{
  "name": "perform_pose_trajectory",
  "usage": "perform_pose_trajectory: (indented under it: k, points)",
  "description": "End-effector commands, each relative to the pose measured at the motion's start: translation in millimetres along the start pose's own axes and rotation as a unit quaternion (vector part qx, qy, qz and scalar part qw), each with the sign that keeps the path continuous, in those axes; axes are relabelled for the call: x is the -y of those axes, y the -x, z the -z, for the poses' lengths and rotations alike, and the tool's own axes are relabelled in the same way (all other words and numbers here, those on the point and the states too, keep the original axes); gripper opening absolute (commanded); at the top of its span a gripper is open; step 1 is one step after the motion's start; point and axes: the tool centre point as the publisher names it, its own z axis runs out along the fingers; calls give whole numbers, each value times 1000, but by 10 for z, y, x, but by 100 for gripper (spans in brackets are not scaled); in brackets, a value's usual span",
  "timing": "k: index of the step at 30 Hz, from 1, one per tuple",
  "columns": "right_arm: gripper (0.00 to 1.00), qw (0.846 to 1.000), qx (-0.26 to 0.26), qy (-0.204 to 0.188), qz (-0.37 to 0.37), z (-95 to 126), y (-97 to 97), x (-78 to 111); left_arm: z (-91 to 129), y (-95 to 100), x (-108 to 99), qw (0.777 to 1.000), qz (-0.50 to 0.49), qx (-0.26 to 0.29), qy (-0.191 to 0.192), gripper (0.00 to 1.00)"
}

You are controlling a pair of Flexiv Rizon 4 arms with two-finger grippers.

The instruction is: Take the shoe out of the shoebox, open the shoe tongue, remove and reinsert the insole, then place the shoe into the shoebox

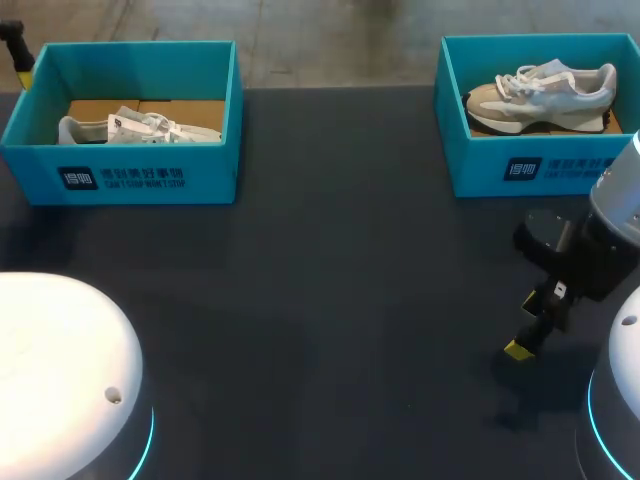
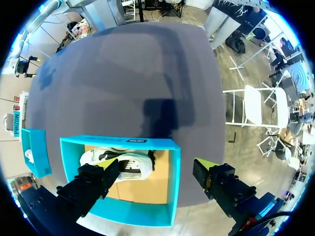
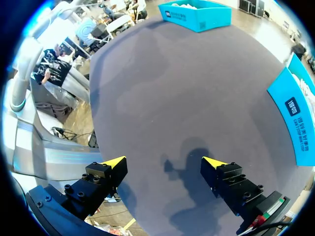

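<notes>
Dark grey matte tabletop (image 1: 330,260) runs the full width of the scene, with two open cardboard boxes standing along its far edge. At the far left corner is the left teal shoebox (image 1: 215,150). Inside it a white lace-up sneaker (image 1: 140,127) lies on the brown cardboard floor, close against the wall nearest the robot. At the far right corner is the right teal shoebox (image 1: 480,170), which holds a beige and white running shoe (image 1: 540,95). This shoe sits upright on its sole, with its toe pointing toward the other box. Neither shoe has been taken out.

Seen from its own wrist camera, the left gripper (image 2: 156,164) hangs above the left teal shoebox with its two yellow-tipped fingers spread wide. One finger is over the inside of the box, near the white lace-up sneaker. The other is out past the box's side wall. Nothing is gripped between them, and the inner finger does not touch the sneaker.

The right gripper (image 1: 525,325) is over bare tabletop on the robot's side of the right teal shoebox, apart from the box. Its fingers also stand wide apart with nothing between them, and its shadow falls on the surface just ahead. From the right wrist camera, the right teal shoebox is off to one side of the gripper and the left teal shoebox is far ahead across the table.
</notes>
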Motion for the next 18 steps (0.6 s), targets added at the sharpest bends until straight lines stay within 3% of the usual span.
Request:
perform_pose_trajectory:
  k: [1, 9, 12, 18]
  points:
    - [100, 1000, 1, 1, 0, -7, -10, 9, 3, -8, -1, 1000, -1, 0, 0, 100]
    - [100, 1000, 17, -26, 5, 214, 213, -143, 3, -8, -1, 1000, -1, 0, 0, 100]
    - [100, 997, 40, -54, -44, 348, 389, -191, 3, -8, -1, 1000, -1, 0, 0, 100]
    - [100, 986, 74, -54, -140, 639, 800, -225, 3, -8, -1, 1000, -1, 0, 0, 100]
